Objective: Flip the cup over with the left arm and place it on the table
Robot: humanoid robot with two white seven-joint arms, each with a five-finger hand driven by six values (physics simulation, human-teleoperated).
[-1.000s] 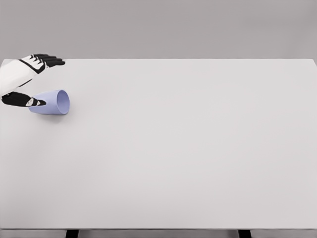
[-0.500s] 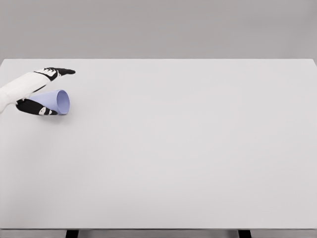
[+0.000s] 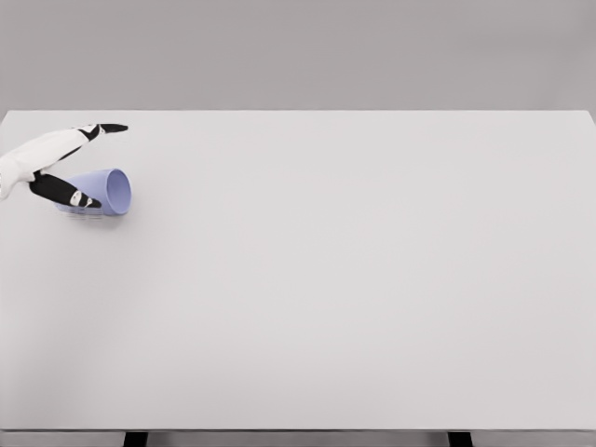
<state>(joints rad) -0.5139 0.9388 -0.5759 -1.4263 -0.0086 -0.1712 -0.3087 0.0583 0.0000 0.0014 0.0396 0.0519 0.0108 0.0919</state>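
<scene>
A pale blue cup (image 3: 104,193) lies on its side near the table's far left, its open mouth facing right. My left hand (image 3: 88,166) reaches in from the left edge over the cup's base end. Its thumb (image 3: 67,192) lies across the front of the cup body, and the other fingers (image 3: 101,129) stretch out straight above and behind it, apart from the cup. The hand is spread around the cup without closing on it. The right arm is out of sight.
The white table (image 3: 354,279) fills the view, with its far edge just behind the hand and its left edge beside the cup.
The hand moved right over the cup, then rose slightly, its thumb now lying across the cup's front. The cup has stayed in place.
</scene>
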